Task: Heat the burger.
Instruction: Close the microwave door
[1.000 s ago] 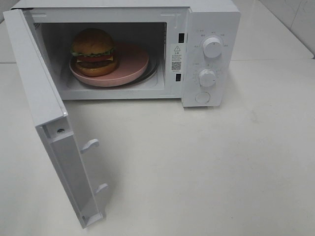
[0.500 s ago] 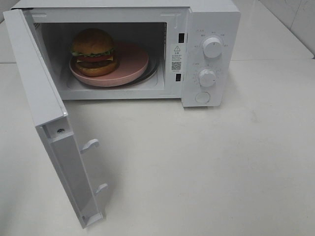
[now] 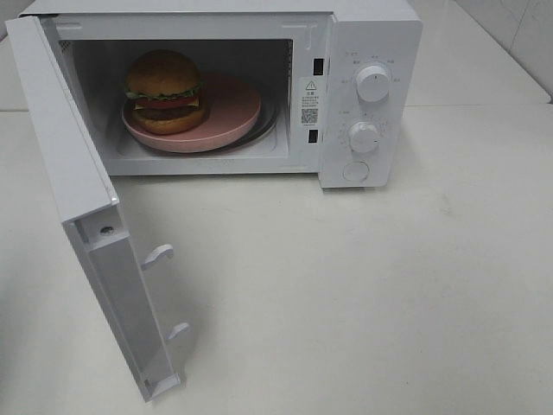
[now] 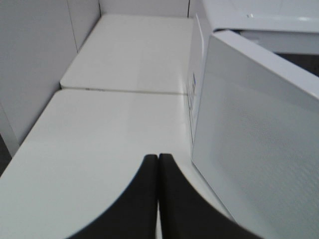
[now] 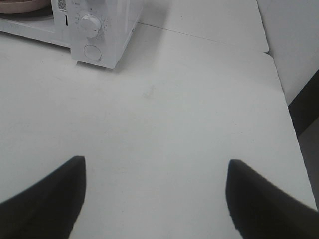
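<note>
The burger (image 3: 164, 90), tall with a glossy brown bun, lettuce and tomato, sits on a pink plate (image 3: 232, 111) inside the open white microwave (image 3: 367, 26). Its door (image 3: 65, 164) swings out to the left, toward the front. Neither arm shows in the exterior high view. In the left wrist view my left gripper (image 4: 158, 158) is shut with nothing between its fingers, hovering over the table beside the outer face of the door (image 4: 259, 149). My right gripper (image 5: 155, 164) is open and empty above bare table, well away from the microwave's knob panel (image 5: 91, 25).
Two dials (image 3: 372, 83) and a round button (image 3: 356, 171) sit on the microwave's right panel. The white table (image 3: 363, 294) stretches in front and to the right. A table edge and a dark gap (image 5: 304, 114) lie at the right side.
Nothing has moved in the exterior high view: the burger, plate and door stand as before, and no arm enters the picture.
</note>
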You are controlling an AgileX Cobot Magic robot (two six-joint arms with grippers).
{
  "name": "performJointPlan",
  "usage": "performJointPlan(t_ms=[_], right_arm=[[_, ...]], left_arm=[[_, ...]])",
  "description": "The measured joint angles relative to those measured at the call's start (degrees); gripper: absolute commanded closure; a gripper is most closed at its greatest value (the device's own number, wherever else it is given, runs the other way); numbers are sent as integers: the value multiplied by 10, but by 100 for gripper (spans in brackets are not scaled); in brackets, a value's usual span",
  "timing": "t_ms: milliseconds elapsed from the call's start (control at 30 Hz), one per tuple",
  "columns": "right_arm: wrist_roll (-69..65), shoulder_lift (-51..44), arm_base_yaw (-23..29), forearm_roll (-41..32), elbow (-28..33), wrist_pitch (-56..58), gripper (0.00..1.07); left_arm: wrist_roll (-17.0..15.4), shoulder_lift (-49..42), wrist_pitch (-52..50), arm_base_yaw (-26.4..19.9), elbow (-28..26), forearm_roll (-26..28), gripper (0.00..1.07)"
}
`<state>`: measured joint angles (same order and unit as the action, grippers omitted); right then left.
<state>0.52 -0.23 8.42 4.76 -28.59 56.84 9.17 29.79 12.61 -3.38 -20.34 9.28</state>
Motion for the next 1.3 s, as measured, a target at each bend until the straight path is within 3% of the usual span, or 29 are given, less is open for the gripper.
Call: performJointPlan(t_ms=[133, 367, 433, 500, 567, 600, 667, 700, 733, 933, 1100, 1133, 1300], right_arm=[[0, 0, 0, 0, 0, 0, 32], [-1, 0, 0, 0, 0, 0, 32], [-1, 0, 0, 0, 0, 0, 32], [-2, 0, 0, 0, 0, 0, 32], [-5, 0, 0, 0, 0, 0, 32], [-5, 0, 0, 0, 0, 0, 32], [-5, 0, 0, 0, 0, 0, 32], [-5, 0, 0, 0, 0, 0, 32], [-5, 0, 0, 0, 0, 0, 32], [-8, 0, 0, 0, 0, 0, 32], [-8, 0, 0, 0, 0, 0, 32], [-8, 0, 0, 0, 0, 0, 32], [-8, 0, 0, 0, 0, 0, 32]], left_arm=[[0, 54, -159, 0, 40, 0, 107], [-15, 135, -295, 0, 62, -21, 107], [-55, 179, -356, 0, 63, -73, 107], [-72, 197, -376, 0, 63, -98, 107], [-123, 251, -415, 0, 63, -168, 107], [-123, 251, -415, 0, 63, -168, 107], [-172, 307, -444, 0, 64, -222, 107], [-172, 307, -444, 0, 64, -222, 107], [-199, 342, -474, 0, 65, -253, 107], [-257, 423, -553, 5, 61, -332, 107], [-261, 464, -561, 44, 41, -341, 107], [-252, 482, -564, 72, 29, -327, 107], [-219, 512, -568, 124, 19, -270, 107]])
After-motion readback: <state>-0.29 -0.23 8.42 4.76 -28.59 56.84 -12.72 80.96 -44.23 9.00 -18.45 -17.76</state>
